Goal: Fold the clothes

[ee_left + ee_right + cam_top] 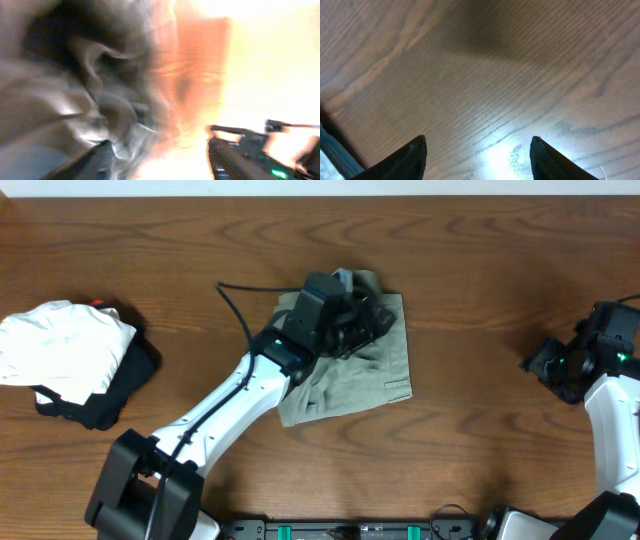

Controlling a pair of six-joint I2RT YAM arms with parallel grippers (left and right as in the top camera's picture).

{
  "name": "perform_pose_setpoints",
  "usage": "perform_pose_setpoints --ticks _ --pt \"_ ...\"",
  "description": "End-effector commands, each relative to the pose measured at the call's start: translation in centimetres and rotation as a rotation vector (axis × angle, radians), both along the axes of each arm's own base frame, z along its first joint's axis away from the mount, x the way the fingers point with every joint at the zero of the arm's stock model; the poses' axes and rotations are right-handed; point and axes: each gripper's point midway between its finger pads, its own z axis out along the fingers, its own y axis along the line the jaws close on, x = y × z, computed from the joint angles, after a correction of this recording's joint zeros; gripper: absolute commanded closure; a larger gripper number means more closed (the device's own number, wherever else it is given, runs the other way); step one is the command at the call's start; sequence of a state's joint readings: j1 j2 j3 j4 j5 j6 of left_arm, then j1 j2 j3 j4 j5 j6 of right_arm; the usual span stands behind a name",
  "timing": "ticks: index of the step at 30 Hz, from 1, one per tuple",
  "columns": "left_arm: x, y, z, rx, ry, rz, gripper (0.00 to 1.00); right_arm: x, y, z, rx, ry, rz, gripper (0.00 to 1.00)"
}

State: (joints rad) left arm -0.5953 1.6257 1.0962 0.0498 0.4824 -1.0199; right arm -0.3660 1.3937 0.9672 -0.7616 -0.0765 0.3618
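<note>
Your left tool [362,320] is released, fingers spread, with the shorts [372,375] bunched directly beneath it. Your right tool [476,141] is released too, only tabletop [485,75] under it, shorts well off.

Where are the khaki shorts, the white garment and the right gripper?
khaki shorts [375,375], overhead view, bare lower-right fabric.
white garment [60,345], overhead view, its middle.
right gripper [477,150], right wrist view, between fingertips.

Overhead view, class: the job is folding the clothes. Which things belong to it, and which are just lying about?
Belong: shorts, left end effector above them.
Lying about: white garment, black garment.
</note>
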Motion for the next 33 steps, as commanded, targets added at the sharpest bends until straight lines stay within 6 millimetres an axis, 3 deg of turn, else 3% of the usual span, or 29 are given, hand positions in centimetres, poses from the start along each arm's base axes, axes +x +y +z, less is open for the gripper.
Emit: perform_pose_setpoints --ticks 1,4,10,14,16,18,21,25,29,33 --pt "-1.4 -3.5 4.9 -0.131 -0.195 -0.194 0.33 0.0 0.2 0.1 0.001 -0.004 0.014 0.36" --pt "-2.6 -4.8 7.6 -0.213 -0.314 -0.300 0.34 0.0 0.2 0.1 0.001 -0.005 0.014 0.36" --pt "-2.7 -2.8 6.9 -0.192 -0.335 -0.401 0.42 0.3 0.9 0.2 0.037 -0.022 0.042 0.36" --pt "-1.2 1.3 2.5 -0.016 -0.283 -0.368 0.43 2.2 4.6 1.4 0.157 -0.142 0.254 0.37" --pt "-0.3 4.5 -1.0 0.147 -0.218 -0.305 0.43 2.9 7.4 2.4 0.227 -0.214 0.407 0.37" --pt "0.6 9.0 -4.8 0.374 -0.147 -0.216 0.43 2.9 9.7 2.8 0.264 -0.235 0.507 0.37" --pt "0.8 13.5 -7.9 0.591 -0.073 -0.145 0.43 2.2 13.1 2.9 0.296 -0.225 0.641 0.37" --pt "0.4 15.1 -9.7 0.683 -0.033 -0.163 0.43 1.1 18.2 3.3 0.368 -0.218 0.797 0.38" --pt "0.2 16.2 -11.7 0.752 0.014 -0.164 0.43 0.1 24.2 5.5 0.509 -0.300 0.983 0.38" --pt "-0.7 16.5 -14.7 0.776 0.104 -0.199 0.43 0.1 27.7 6.7 0.554 -0.342 1.035 0.38"
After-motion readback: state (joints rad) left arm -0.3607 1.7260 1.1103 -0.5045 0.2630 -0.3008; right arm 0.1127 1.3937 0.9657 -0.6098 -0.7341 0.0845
